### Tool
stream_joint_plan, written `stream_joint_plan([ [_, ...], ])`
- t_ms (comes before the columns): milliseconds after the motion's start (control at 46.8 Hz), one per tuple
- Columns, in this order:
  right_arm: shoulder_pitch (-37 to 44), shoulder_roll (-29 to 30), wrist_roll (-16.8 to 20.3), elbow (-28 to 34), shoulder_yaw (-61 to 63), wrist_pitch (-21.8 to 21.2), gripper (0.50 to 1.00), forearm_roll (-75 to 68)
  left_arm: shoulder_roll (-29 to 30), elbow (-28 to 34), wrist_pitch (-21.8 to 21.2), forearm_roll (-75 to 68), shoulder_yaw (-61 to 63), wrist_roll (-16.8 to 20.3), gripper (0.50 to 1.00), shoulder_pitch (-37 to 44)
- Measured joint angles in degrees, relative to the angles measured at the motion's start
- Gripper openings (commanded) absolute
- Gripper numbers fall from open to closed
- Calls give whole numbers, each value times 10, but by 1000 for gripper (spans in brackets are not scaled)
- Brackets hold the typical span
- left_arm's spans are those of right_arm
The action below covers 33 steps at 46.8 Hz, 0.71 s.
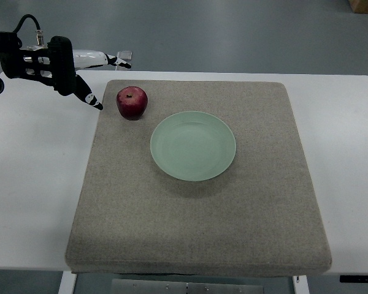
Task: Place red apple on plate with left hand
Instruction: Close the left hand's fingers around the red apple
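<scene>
**Q:** Grey flooring (233, 30) fills the top of the view; what lies below it?

**A:** White table (30, 184), spanning the full width of the view, bears a square grey felt mat (196, 226). The mat covers most of the table's middle, and its near edge reaches the table's front edge.

**Q:** Which objects rest on the mat?

**A:** Two. A pale green plate (193, 146), round and shallow, sits slightly above the mat's centre and holds nothing. A red apple (132, 102) stands upright near the mat's far left corner, stem dimple facing up. Apple and plate are near each other but apart; the apple lies up and to the left of the plate's rim.

**Q:** Where is the left hand?

**A:** The left hand (86, 76) enters from the upper left edge of the view, on a black forearm with a cable looping above it. It hovers by the mat's far left corner, just off the mat's edge and just beside the apple, without touching it.

**Q:** How are its fingers arranged?

**A:** The fingers (93, 101) are spread apart and grasp nothing. One dark finger slants down toward the apple's left side, its tip close to the fruit; the white finger extends rightward above the table's far edge, well above the apple.

**Q:** Does the right arm appear?

**A:** No part of it shows in the top view.

**Q:** Task status?

**A:** The apple is on the mat, not yet on the plate.
</scene>
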State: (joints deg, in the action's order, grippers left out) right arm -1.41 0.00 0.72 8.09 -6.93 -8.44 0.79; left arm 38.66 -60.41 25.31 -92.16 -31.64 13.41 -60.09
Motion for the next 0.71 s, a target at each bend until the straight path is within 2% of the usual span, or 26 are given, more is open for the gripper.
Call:
stream_joint_plan([
  [235,0,0,0,0,0,0,964,0,-59,55,-22,-5,7,-2,996,7],
  [364,0,0,0,0,0,0,964,0,-89,85,-57,-5,22,-2,996,11],
  [706,0,0,0,0,0,0,964,0,-113,103,-92,-4,56,-2,992,14],
])
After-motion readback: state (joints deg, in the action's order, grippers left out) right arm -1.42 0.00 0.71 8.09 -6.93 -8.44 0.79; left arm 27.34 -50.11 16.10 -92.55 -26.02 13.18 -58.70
